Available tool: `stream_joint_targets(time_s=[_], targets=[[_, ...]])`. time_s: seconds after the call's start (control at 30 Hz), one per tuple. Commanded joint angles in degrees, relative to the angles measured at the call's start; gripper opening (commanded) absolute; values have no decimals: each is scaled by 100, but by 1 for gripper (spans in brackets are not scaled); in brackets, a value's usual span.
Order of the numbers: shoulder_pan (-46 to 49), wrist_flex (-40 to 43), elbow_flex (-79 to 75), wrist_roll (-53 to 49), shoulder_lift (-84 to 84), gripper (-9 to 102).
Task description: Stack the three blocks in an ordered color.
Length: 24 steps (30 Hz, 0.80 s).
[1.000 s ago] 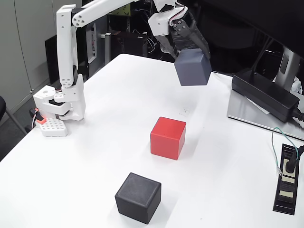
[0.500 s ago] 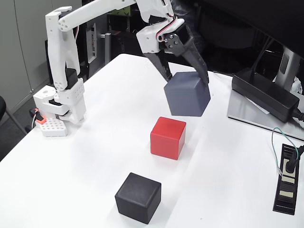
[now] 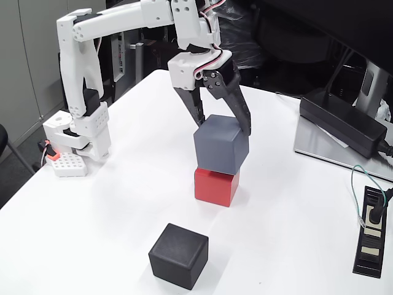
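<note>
Seeing bare white table [image 3: 123,203] around the black cube [image 3: 178,255]; my gripper [image 3: 222,126] clamps the blue-grey cube [image 3: 221,145] over the red cube [image 3: 215,186].

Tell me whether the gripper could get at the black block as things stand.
Probably yes, once freed: the gripper is shut on the blue-grey block over the red block; the black block stands alone, nothing around it.

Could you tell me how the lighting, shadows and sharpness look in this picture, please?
In the fixed view the light is even and diffuse from above; the white table is bright without hard glare. The black block and red block cast only faint, soft shadows. The blue-grey block in the pincer is sharp, with no motion blur; the dark background behind the arm loses detail.
</note>
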Motion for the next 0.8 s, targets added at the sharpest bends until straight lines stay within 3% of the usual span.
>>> stream_joint_targets(time_s=[0.0, 0.77], targets=[[0, 18, 53, -44, 237, 1], [-18, -62, 466, -53, 220, 3]])
